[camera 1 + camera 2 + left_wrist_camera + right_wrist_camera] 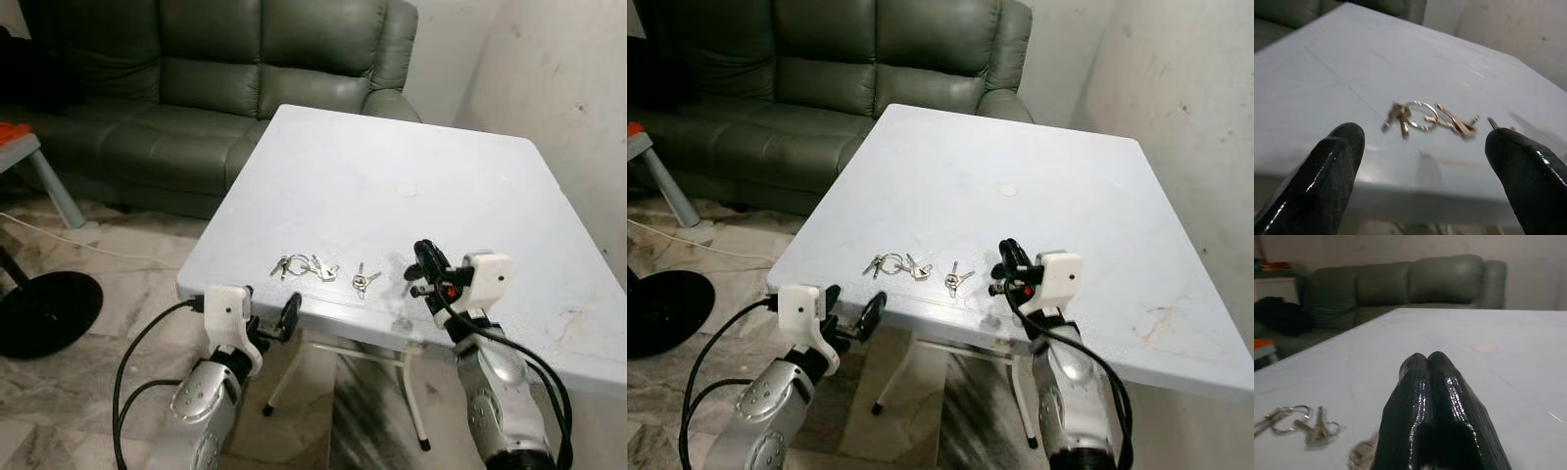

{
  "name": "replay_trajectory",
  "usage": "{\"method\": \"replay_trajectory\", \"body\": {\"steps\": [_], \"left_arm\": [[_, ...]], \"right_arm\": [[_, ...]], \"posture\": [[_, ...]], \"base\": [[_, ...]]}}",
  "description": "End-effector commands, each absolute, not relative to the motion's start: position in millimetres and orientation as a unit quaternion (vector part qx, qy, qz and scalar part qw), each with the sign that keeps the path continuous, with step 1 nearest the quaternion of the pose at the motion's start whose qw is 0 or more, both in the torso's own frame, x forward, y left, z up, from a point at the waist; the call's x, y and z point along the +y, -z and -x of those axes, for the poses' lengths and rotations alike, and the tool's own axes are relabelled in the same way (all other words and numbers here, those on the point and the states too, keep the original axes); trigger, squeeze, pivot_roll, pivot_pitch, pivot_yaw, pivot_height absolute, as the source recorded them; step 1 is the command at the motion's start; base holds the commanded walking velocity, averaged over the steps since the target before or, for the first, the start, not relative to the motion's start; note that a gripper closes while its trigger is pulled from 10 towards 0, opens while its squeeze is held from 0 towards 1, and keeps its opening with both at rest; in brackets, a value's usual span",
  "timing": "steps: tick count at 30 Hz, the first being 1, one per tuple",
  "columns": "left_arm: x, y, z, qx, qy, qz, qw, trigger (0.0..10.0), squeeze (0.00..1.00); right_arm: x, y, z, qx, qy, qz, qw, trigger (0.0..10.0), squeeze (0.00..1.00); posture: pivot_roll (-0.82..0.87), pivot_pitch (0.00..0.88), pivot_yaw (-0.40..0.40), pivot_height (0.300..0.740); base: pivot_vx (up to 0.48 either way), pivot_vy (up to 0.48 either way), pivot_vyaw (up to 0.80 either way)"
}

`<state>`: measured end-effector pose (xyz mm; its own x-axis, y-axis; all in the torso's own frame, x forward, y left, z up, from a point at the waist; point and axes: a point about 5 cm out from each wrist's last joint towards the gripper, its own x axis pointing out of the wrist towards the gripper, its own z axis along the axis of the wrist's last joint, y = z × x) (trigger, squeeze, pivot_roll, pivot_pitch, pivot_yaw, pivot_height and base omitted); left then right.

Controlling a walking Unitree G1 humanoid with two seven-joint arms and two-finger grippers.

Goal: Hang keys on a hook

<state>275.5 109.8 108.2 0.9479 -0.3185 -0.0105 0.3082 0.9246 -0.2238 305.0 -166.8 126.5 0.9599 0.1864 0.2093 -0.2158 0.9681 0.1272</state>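
the bunch of keys (pixel 304 265) lies on the white surface (pixel 411 137) near its front edge. the left gripper (pixel 269 323) waits at that edge, fingers spread wide — the right gripper (pixel 423 262) sits over the surface beside a small set of keys, fingers pressed together, holding nothing.

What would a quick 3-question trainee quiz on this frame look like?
1. True or false: the left gripper has its fingers open.
2. The key bunch lies on: A) sofa B) white table C) floor
3. Fill in: the right gripper fingers are ____ over the table near the small set of keys.

Key: 1 true; 2 B; 3 shut.
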Motion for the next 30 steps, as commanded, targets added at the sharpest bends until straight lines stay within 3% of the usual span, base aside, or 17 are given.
{"method": "replay_trajectory", "body": {"steps": [1,14,30], "left_arm": [[110.7,-106.9,-278.6,0.024,0.154,0.116,0.981,10.0,0.0],[125.1,-119.2,-300.3,-0.018,0.122,0.123,0.985,10.0,0.0],[150.4,-129.0,-313.8,-0.037,0.11,0.111,0.987,10.0,0.0]], "right_arm": [[-167.8,-132.5,-302.3,-0.108,-0.094,-0.067,0.987,10.0,0.0],[-174.2,-141.3,-282.9,-0.122,-0.021,-0.052,0.991,10.0,0.0],[-168.1,-145.3,-281.2,-0.124,-0.035,-0.028,0.991,10.0,0.0]], "posture": [[0.04,0.0,-0.058,0.74],[0.03,0.0,-0.049,0.74],[0.04,0.0,-0.037,0.74]], "base": [[0.0,0.0,0.0],[0.0,0.0,0.0],[0.0,0.0,0.0]]}}
